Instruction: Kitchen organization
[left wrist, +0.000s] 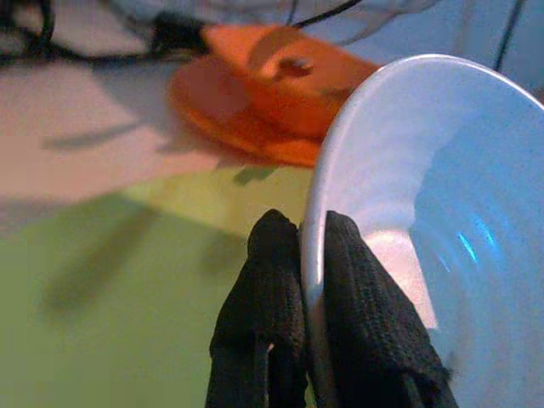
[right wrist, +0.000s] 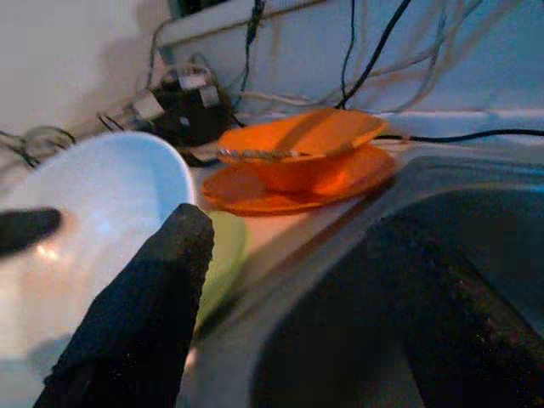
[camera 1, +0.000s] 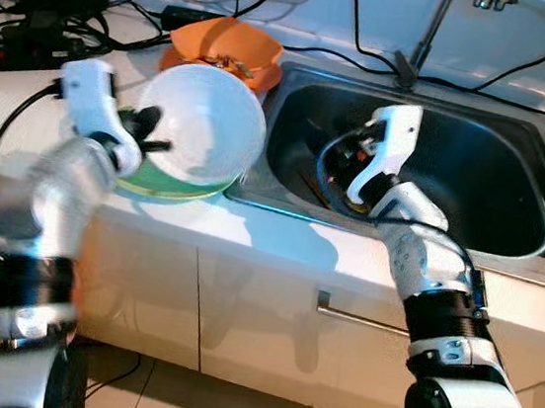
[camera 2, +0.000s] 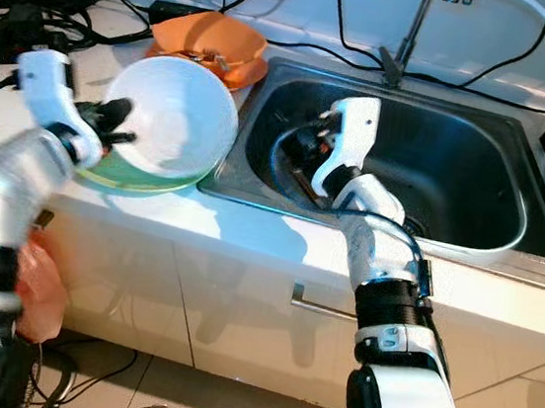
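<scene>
Left eye view: I have the left end effector (camera 1: 152,134) clamped on the rim of the white bowl (camera 1: 203,121), which is tipped up on edge above the green plate (camera 1: 170,189) at the front of the counter (camera 1: 25,109). Behind it sits an orange bowl (camera 1: 234,48) on an orange plate, with cables trailing along the back wall. My right arm reaches out over the steel sink (camera 1: 494,182); the right end effector (camera 1: 342,168) is above the basin, near something dark I cannot identify.

Right eye view: same layout. The white bowl's open face is turned toward the sink, its lower edge close over the green plate; I cannot tell whether they touch.

Left wrist view: two black fingers (left wrist: 268,297) pinch the bowl's rim, one on the outside wall and one inside. The grip looks thin and near the edge. Green plate below, orange dishes beyond.

Right wrist view: the fingers (right wrist: 144,306) are spread wide with nothing between them. It looks across the sink edge toward the white bowl and the orange dishes.

My read: I am mid-transfer with the white bowl, either lifting it off the green plate or carrying it toward the sink. The next move needs a steady wrist, since an edge pinch on smooth crockery could slip or pivot. The right end effector is free to support the bowl if I bring it over.
</scene>
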Controlling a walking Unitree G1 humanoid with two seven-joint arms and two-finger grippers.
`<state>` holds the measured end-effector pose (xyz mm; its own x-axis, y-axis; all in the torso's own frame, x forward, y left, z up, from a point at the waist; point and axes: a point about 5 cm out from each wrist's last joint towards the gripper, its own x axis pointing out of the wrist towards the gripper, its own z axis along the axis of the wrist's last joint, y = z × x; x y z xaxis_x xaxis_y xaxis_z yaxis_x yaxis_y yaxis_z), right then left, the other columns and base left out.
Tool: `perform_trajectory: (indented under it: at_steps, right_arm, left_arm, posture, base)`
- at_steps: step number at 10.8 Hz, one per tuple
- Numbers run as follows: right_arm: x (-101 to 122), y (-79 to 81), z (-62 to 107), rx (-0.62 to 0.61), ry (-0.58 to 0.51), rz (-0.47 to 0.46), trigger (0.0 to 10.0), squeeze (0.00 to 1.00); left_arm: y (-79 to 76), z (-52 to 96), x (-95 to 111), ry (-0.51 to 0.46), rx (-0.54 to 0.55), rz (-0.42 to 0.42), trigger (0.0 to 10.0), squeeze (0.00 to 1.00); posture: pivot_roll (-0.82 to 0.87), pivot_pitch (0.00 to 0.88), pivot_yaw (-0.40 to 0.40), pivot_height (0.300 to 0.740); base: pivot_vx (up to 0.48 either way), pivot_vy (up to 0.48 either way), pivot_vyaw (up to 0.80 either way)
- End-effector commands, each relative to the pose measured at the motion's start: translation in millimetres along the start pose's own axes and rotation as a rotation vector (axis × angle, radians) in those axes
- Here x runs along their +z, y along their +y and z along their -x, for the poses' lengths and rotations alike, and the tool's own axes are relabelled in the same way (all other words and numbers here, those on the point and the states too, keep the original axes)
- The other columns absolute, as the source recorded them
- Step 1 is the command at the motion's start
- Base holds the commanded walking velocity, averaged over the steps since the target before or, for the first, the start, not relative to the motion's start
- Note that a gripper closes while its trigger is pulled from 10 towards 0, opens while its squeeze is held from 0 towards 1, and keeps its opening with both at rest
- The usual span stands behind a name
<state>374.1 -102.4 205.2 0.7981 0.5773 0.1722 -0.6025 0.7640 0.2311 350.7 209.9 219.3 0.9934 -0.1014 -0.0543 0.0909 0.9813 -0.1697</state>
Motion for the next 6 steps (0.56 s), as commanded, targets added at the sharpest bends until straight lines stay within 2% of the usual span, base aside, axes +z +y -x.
perform_trajectory:
  at_steps: [1, 6]
  right_arm:
    - [15, 6.8, -3.5, 0.065, -0.040, -0.053, 10.0, 0.00]
    - [13, 17.9, -1.9, 0.148, -0.007, -0.107, 10.0, 0.00]
  left_arm:
    - [-14.1, 0.3, 12, -0.108, -0.047, -0.077, 0.0, 0.00]
    - [-41.2, -4.0, 18, -0.262, -0.131, -0.113, 0.0, 0.00]
  posture:
    - [0.15, 0.026, -0.027, 0.740]
    - [0.14, 0.024, -0.027, 0.740]
  base:
    - [0.000, 0.000, 0.00]
    - [0.000, 0.000, 0.00]
